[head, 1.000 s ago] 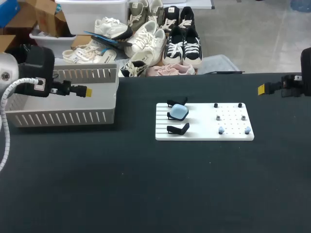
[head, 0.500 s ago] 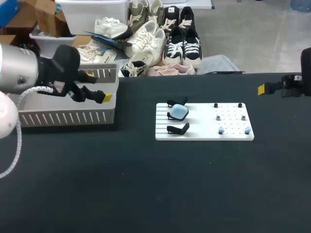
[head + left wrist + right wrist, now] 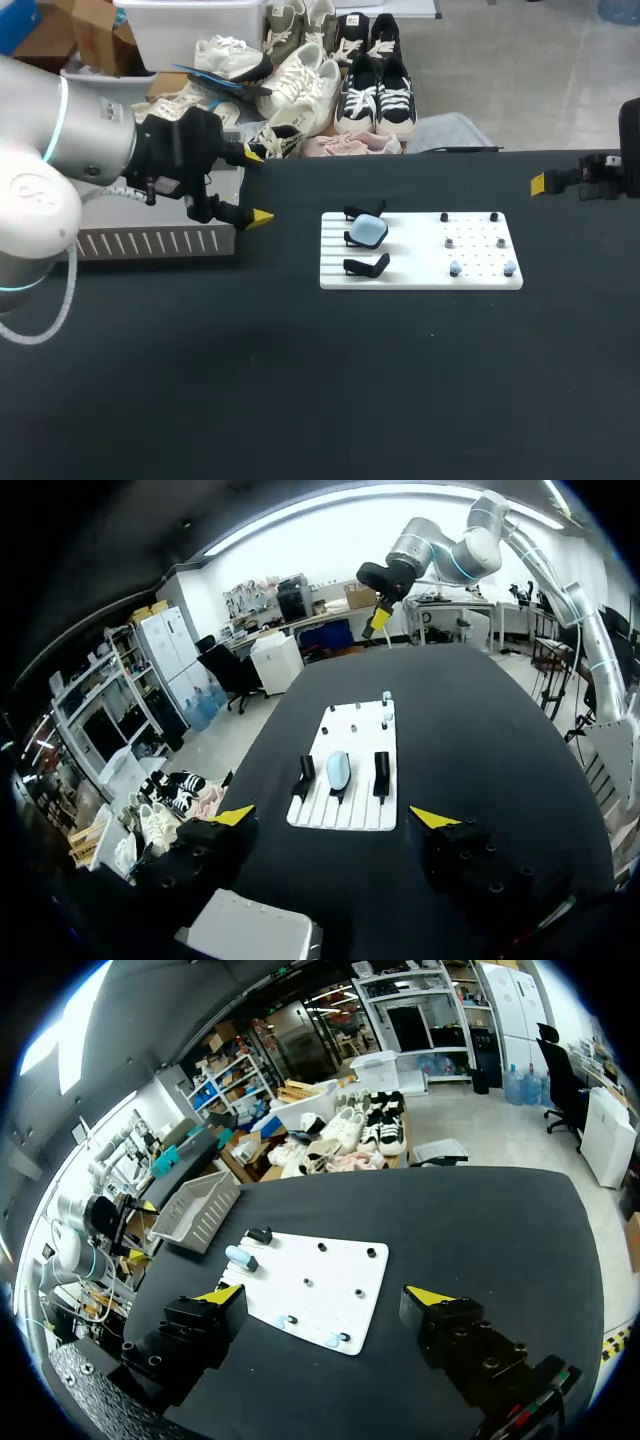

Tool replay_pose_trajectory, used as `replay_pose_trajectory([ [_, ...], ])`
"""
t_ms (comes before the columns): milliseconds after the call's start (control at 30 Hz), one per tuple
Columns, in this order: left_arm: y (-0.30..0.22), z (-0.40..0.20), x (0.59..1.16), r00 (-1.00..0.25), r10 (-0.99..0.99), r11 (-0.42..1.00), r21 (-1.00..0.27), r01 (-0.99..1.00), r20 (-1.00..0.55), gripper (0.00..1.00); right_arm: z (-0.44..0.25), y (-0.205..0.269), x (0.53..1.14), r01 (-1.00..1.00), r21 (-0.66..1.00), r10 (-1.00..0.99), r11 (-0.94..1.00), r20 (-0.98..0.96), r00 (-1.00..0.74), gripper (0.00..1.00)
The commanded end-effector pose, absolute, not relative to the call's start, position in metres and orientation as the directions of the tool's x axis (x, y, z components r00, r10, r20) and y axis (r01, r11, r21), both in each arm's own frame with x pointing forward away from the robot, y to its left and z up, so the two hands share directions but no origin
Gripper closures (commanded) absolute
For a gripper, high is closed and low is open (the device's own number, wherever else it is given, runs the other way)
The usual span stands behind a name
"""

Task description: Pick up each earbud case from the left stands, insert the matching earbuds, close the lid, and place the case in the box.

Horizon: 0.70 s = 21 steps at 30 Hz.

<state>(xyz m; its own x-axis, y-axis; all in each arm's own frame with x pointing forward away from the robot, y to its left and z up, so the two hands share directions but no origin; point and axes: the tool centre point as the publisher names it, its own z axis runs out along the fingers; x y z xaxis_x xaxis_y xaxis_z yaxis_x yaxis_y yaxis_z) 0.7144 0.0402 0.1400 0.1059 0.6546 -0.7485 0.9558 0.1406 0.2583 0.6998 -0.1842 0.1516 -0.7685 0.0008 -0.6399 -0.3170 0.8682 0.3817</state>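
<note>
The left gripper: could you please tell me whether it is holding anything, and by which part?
Nothing is held: the left gripper is open and empty, with the blue earbud case ahead of it, untouched.

box point(image 3: 150, 242) sitting mid-left of the frame on the tabletop point(image 3: 320, 380), board point(image 3: 420, 262) right of centre, case point(image 3: 369, 231) on its left-side stands point(image 3: 365, 266), earbuds point(image 3: 455, 268) on its right half, left gripper point(image 3: 255, 186) between box and board

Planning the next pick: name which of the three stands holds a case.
The middle stand: a pale blue case sits on it. The far stand and near stand are empty.
</note>
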Motion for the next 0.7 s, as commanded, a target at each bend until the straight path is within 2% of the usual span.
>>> replay_pose_trajectory([
  [33,0.024,0.126,0.739,0.12,0.629,0.05,0.194,0.98,-0.768,0.0,0.151,-0.185,0.7,-0.32,0.383,0.0,0.866,-0.641,-0.767,0.0],
  [700,-0.038,0.072,0.75,0.011,0.596,0.105,0.092,0.99,-0.803,0.0,0.151,-0.185,0.7,-0.32,0.383,0.0,0.866,-0.641,-0.767,0.0],
])
